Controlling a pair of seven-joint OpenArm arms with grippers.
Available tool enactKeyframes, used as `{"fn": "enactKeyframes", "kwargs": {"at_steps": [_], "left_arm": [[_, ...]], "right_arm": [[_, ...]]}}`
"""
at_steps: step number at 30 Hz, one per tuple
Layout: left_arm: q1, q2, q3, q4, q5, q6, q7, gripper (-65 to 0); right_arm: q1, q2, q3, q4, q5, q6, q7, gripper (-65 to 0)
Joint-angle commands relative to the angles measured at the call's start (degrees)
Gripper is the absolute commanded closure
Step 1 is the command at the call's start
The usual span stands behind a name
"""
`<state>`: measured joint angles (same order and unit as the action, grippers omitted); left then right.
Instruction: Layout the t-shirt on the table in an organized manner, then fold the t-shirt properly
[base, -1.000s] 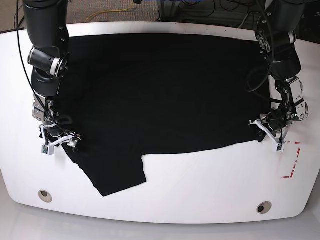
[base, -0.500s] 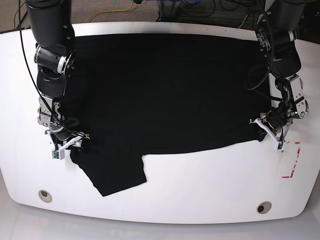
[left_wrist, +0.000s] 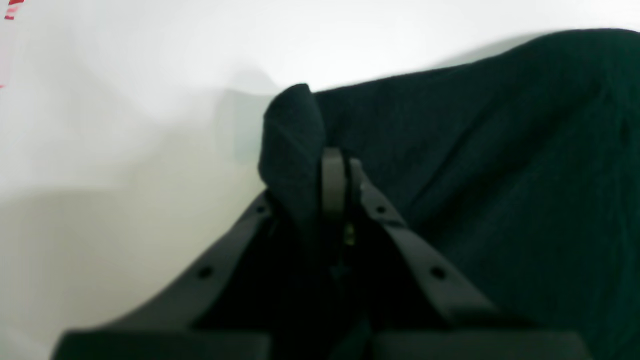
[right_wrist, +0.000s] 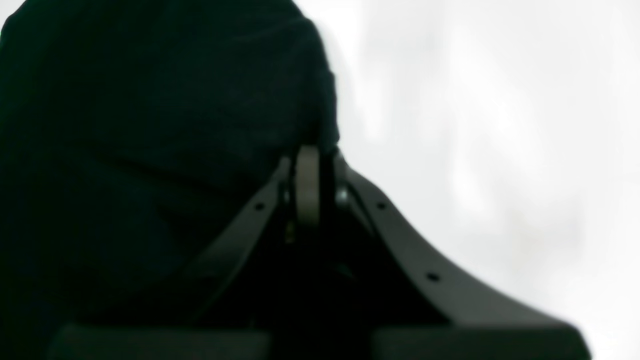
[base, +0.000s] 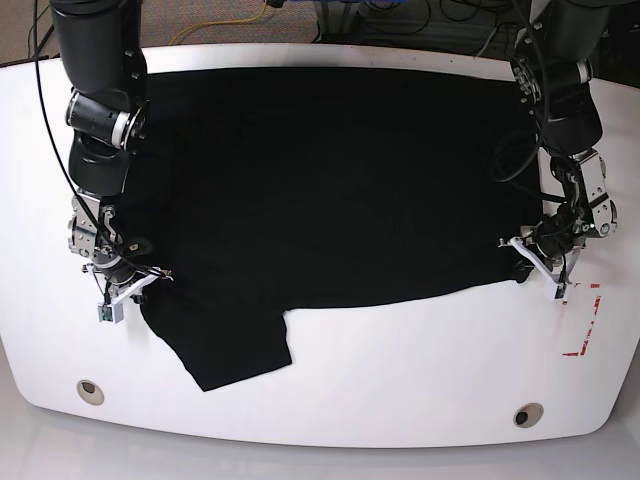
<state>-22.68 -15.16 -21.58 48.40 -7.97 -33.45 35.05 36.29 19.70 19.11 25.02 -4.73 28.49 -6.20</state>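
t-shirt (base: 330, 180): black, spread flat and covering most of the table's far half, plain side up as far as I can see. One sleeve flap sticks out toward 7 o'clock in the base view, and the near hem runs a bit crooked from there over to 3 o'clock.

table (base: 400, 380): glossy white, bare along the near strip, with a small round hole near each front corner.

left gripper (base: 541, 262): sits at about 3 o'clock in the base view, at the shirt's corner. Its wrist cam shows the jaws pinched together on a little bunched fold of the black cloth, so it's grasping the shirt.

right gripper (base: 128, 284): at about 9 o'clock, at the other edge by the sleeve. Jaws clenched right at the fabric's edge; cloth looks caught between them, though that view is pretty blurry.

red marking (base: 585, 325): on the table just past the left gripper, around 4 o'clock, clear of the cloth.
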Motion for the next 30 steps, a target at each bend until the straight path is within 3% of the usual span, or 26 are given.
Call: {"fn": "enactKeyframes", "kwargs": {"at_steps": [1,10,17,22,30], "left_arm": [[-0.6,-0.7,0.1,0.7,1.1,0.1,1.4,0.0],[-1.2,-0.7,0.1,0.8,0.5,0.0,1.4,0.0],[-2.0,-0.6,-0.4,0.9,0.5,-0.2,1.4,0.0],[-2.2,-0.7,-0.4,0.9,-3.5,-3.5,3.1,0.0],[-1.9,-2.2,-0.3,5.9,-9.7,-4.0,6.8,0.0]], "right_arm": [[2.0,1.3,0.1,1.1,0.5,0.1,1.6,0.0],[1.9,1.9,0.1,1.1,0.6,0.2,1.6,0.0],[1.9,2.8,0.2,1.2,0.9,3.2,1.5,0.0],[1.9,3.0,0.3,1.5,1.0,3.4,1.5,0.0],[-1.0,2.9,0.5,10.9,1.1,4.3,-4.3,0.0]]}}
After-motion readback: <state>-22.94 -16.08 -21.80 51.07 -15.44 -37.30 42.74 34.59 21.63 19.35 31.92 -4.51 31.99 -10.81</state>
